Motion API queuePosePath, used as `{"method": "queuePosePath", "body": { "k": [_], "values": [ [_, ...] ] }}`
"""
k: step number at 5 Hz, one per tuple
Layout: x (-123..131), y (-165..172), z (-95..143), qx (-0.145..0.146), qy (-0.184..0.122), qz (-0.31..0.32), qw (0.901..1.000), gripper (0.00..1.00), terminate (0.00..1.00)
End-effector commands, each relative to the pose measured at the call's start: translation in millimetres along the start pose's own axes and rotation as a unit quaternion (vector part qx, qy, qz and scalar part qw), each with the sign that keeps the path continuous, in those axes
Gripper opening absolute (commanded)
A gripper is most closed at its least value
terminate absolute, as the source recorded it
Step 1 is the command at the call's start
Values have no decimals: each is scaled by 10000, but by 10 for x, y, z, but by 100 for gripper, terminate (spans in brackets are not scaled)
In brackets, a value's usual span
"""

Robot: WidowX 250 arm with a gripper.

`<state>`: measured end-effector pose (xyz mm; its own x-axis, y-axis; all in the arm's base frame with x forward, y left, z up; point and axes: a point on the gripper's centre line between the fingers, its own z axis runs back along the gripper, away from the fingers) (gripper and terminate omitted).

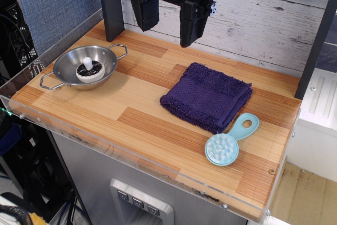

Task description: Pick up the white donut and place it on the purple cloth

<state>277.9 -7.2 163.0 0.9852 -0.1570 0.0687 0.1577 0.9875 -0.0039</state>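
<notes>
The white donut [90,71] is a small round white toy with a dark brown inner ring and a short white stem. It lies inside a steel bowl [67,62] at the left of the wooden table. The purple cloth [206,96] is a folded fuzzy towel lying flat right of the table's middle. My gripper [168,27] hangs high at the back, above the table's far edge. Its two black fingers are spread apart and hold nothing. It is well clear of both the donut and the cloth.
A light-blue round brush with a handle [229,142] lies just in front of the cloth's right corner. The steel bowl has two wire handles. A black post [110,5] stands at the back left. A clear plastic lip runs along the table's front edge [131,156].
</notes>
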Motion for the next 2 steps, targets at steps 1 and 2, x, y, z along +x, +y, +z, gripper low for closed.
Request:
{"method": "queuePosePath", "body": {
  "k": [1,2],
  "values": [
    [0,0,0,0,0,0,10000,100,0],
    [8,185,13,-7,10,229,9997,100,0]
  ]
}}
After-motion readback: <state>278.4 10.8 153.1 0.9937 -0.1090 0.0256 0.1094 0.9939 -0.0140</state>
